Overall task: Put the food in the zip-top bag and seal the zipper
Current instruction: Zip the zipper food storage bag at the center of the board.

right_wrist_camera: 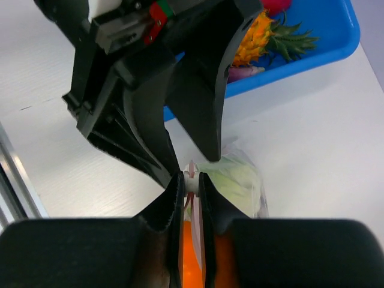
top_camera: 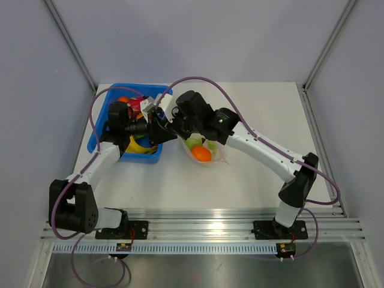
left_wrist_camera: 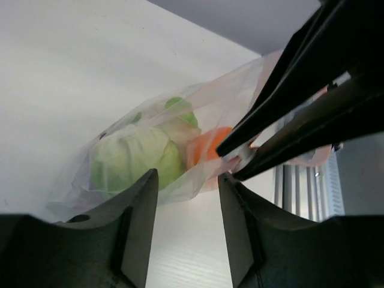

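The blue tray [right_wrist_camera: 336,42], well behind the left pincer [left_wrist_camera: 187,180], has toy food in it, a pineapple [right_wrist_camera: 255,36] among the pieces, so the loading looks unfinished. The work in hand, as I judge it, is at the mouth of the zip-top bag [left_wrist_camera: 78,180], where one pincer grips the edge and the other stands clear of it. The bag hangs in the air just ahead of the left pincer and spreads away beyond it, its mouth end lifted toward the right pincer [right_wrist_camera: 189,182]. The left pincer is released: its two fingers stand apart with nothing between them, and they do not touch the bag so far as can be seen. Inside the bag a pale green cabbage [left_wrist_camera: 135,159] sits straight ahead of the left pincer, with an orange [left_wrist_camera: 207,147] beside it, nearer the right pincer's tips. The right pincer is clenched on the zipper [right_wrist_camera: 191,171], the thin pink-and-white strip nipped between its fingertips. The next move probably calls for a firm hold on that strip while the left pincer either fetches more food or closes on the strip to press it shut along its length.
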Motion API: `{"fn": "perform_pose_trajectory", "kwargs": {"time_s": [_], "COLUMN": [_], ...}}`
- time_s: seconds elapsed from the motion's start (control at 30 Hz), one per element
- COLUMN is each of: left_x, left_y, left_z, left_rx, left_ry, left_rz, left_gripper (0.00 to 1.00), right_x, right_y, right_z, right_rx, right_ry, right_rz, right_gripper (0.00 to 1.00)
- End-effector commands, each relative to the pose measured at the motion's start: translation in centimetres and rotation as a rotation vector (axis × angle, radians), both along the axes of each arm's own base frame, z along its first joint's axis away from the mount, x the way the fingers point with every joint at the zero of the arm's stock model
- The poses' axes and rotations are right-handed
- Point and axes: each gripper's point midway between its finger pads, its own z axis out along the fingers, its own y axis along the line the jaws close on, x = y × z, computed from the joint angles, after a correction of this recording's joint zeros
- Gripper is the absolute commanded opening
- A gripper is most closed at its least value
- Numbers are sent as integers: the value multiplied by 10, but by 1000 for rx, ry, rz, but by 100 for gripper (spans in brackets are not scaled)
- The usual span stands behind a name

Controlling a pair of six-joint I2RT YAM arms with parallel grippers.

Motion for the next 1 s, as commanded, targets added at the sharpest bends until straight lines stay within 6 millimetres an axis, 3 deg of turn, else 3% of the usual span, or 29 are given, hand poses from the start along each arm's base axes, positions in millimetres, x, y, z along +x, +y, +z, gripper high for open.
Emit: {"fn": "perform_pose_trajectory", "kwargs": {"time_s": [0.0, 0.03, 0.2, 0.3, 0.7, 0.93, 0.97], "left_x": [-12, -18, -31, -28, -15, -12, -13], "left_y": [-4, -3, -4, -6, -27, -37, -38], "left_z": [16, 8, 15, 14, 38, 42, 43], "left_rx": [21, 36, -1, 6, -36, -50, -52], "left_ry": [-43, 20, -8, -14, -97, -91, -87], "left_rz": [-136, -147, -255, -240, -175, -194, -200], "left_gripper": [51, 51, 46, 45, 44, 34, 26], "right_x": [-9, -12, -21, -21, -25, -26, -26], "right_y": [-8, -11, -26, -31, -29, -30, -30], "right_z": [42, 38, 44, 46, 47, 46, 47], "right_rx": [145, 145, 184, 210, 229, 226, 227], "right_ry": [-4, 14, 60, 76, 102, 109, 108], "right_rz": [72, 86, 141, 142, 169, 170, 168], "right_gripper": [0, 0, 0, 0, 0, 0, 0]}}
